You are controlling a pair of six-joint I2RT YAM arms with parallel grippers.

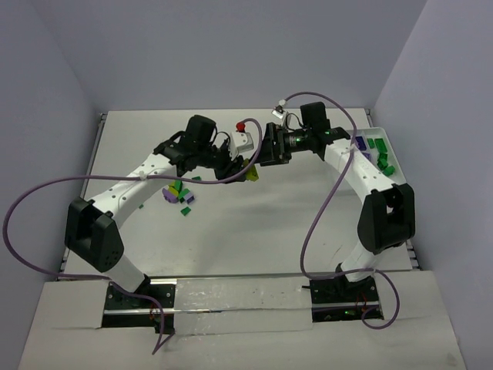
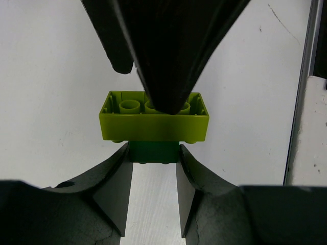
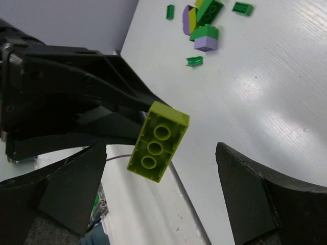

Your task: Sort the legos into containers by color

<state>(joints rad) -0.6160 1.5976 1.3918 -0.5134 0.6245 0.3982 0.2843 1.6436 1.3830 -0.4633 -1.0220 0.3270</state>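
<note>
Wide-open, my right gripper [image 3: 162, 153] straddles the yellow-green brick [image 3: 158, 140]. My left gripper [image 2: 153, 159] pinches the dark green brick [image 2: 153, 151] joined to it (both midair). A skewed close could knock the pair loose.

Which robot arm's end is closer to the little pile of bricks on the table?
Left. The left end effector hovers beside the pile, gripping a green brick; the right end effector is farther away, open.

Left gripper [image 1: 240, 171] and right gripper [image 1: 264, 148] face each other closely over the table [image 1: 254, 247], blocking passage between them. Brick pile [image 1: 179, 196] obstructs beneath the left arm [image 1: 131, 189]; tray [image 1: 383, 150] occupies the right edge. Near-centre surface lies open.
</note>
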